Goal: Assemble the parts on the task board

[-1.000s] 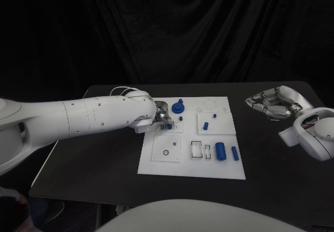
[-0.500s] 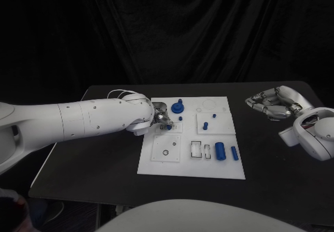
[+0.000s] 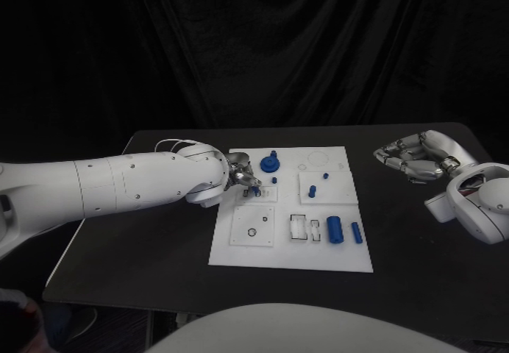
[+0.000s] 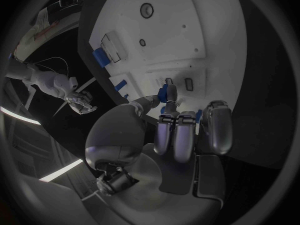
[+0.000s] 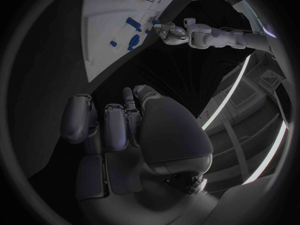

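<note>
We saw the left hand (image 3: 243, 176) low over the white board (image 3: 286, 257), near its far left corner, with the fingers (image 4: 177, 132) curled in and a small blue piece (image 4: 167, 92) pinched at their tips. That piece hung above a small square panel on the board. Just past the hand, toward the back of the board, stood a round blue knob (image 3: 271, 163), and a tiny blue peg (image 3: 275, 179) lay just beside the fingertips. Further out from the hand, toward the middle of the board, we found a short blue pin (image 3: 312, 191) and another tiny blue stud (image 3: 326, 176). Toward the near right part of the board, well apart from the hand, lay a thick blue cylinder (image 3: 335, 229) with a thinner blue rod (image 3: 357, 233) just beside it. The right hand (image 3: 415, 157) hung above the black table (image 3: 138, 243) off the board's right edge, well apart from every piece, its fingers curled in on themselves and holding nothing
</note>
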`<state>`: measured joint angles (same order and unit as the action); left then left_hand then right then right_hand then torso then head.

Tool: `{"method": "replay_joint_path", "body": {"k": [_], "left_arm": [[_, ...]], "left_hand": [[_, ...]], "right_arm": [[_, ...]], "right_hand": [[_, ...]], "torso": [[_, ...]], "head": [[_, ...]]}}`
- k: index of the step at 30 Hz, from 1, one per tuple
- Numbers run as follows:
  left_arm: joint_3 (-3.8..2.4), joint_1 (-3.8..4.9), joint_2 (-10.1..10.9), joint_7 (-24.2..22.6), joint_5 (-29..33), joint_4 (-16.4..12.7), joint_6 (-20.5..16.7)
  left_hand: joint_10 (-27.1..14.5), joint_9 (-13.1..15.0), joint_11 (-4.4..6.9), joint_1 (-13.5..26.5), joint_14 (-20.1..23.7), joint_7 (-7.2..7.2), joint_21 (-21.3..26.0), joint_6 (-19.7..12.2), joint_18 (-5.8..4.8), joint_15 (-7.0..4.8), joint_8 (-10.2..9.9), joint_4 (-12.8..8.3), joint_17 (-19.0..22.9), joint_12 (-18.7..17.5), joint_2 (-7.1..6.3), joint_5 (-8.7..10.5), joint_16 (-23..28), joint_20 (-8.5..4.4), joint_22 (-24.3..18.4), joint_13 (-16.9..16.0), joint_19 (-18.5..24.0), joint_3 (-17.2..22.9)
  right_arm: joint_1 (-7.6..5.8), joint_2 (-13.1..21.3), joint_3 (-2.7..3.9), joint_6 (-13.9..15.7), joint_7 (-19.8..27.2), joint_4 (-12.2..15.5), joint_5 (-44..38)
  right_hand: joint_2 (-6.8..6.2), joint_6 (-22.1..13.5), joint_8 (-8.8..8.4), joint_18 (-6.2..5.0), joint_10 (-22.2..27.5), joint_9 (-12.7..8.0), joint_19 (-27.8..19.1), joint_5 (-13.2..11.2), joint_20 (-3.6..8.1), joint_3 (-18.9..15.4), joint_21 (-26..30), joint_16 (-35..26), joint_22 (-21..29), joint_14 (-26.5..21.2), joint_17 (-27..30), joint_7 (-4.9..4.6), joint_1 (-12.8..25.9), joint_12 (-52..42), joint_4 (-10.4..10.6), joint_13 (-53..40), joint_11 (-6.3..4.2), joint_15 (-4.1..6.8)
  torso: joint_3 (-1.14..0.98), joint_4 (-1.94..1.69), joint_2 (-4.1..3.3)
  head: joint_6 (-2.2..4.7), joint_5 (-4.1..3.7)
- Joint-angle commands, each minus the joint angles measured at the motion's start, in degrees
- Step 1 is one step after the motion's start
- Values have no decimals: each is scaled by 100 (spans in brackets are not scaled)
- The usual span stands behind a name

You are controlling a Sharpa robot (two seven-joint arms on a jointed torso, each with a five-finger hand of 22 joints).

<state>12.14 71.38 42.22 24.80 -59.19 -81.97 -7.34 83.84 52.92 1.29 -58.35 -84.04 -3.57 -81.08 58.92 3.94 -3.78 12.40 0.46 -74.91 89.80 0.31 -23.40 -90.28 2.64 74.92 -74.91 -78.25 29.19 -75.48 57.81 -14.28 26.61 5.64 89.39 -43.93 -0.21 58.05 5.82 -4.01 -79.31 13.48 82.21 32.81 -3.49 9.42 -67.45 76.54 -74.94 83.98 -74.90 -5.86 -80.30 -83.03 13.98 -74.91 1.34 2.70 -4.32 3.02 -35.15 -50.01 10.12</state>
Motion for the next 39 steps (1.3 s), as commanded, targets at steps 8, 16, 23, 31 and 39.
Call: {"method": "replay_joint_path", "body": {"k": [8, 16, 23, 31, 39], "left_arm": [[-2, -98, 122, -317, 21, -127, -675], [-2, -240, 136, -511, 20, -123, -964], [-2, -367, 98, -689, 20, -83, -1201], [-2, -461, 80, -824, 20, -64, -1378], [-2, -505, 101, -847, 20, -59, -1464]], "left_hand": [[616, 8, 2, 41, -596, 81, 42, 37, 4, -25, -1, -447, -1509, 20, -33, 66, 28, -12, 101, -1509, 17, 451], [616, 7, -13, 74, -596, 67, 68, -7, 10, -14, -48, -375, -1509, 20, -11, 157, 28, -5, 79, -1509, 39, 421], [616, 7, -16, 79, -596, 64, 66, -15, 8, -11, -63, -348, -1509, 20, -2, 196, 28, -2, 89, -1509, 33, 406], [616, 6, -18, 87, -596, 60, 69, -22, 9, -9, -73, -327, -1509, 20, -1, 213, 28, -1, 87, -1509, 36, 393], [616, 6, -21, 97, -596, 59, 67, -27, 7, -6, -84, -297, -1509, 20, -3, 243, 28, 2, 95, -1509, 30, 369]], "right_arm": [[20, -10, 4, -1, -81, -5, -37], [21, 1, 3, 10, -79, 5, -48], [21, 34, 3, 20, -76, 27, -52], [21, 47, 3, 24, -70, 35, -53], [26, 54, 3, 17, -65, 30, -53]], "right_hand": [[-14, -14, -27, -100, 19, 6, -47, 31, 6, 0, 38, -32, -691, 184, -183, -16, -47, 27, -32, -96, -4, -2], [-23, -16, -29, -101, 32, 6, -48, 37, 4, -1, 46, -34, -689, 182, -180, -18, -51, 37, -38, -78, -2, -4], [-23, -16, -29, -101, 32, 6, -48, 37, 4, -1, 46, -34, -689, 182, -180, -18, -51, 37, -38, -78, -2, -4], [-23, -16, -29, -101, 32, 6, -48, 37, 4, -1, 46, -34, -689, 182, -180, -18, -51, 37, -38, -78, -2, -4], [-23, -16, -29, -101, 32, 6, -48, 37, 4, -1, 46, -34, -689, 182, -180, -18, -51, 37, -38, -78, -2, -4]], "torso": [[1, -4, 0], [-5, -1, 2], [-5, 0, 0], [-3, 6, -1], [0, 5, -1]], "head": [[1, 33], [1, 36], [1, 22], [1, 26], [1, 33]]}}
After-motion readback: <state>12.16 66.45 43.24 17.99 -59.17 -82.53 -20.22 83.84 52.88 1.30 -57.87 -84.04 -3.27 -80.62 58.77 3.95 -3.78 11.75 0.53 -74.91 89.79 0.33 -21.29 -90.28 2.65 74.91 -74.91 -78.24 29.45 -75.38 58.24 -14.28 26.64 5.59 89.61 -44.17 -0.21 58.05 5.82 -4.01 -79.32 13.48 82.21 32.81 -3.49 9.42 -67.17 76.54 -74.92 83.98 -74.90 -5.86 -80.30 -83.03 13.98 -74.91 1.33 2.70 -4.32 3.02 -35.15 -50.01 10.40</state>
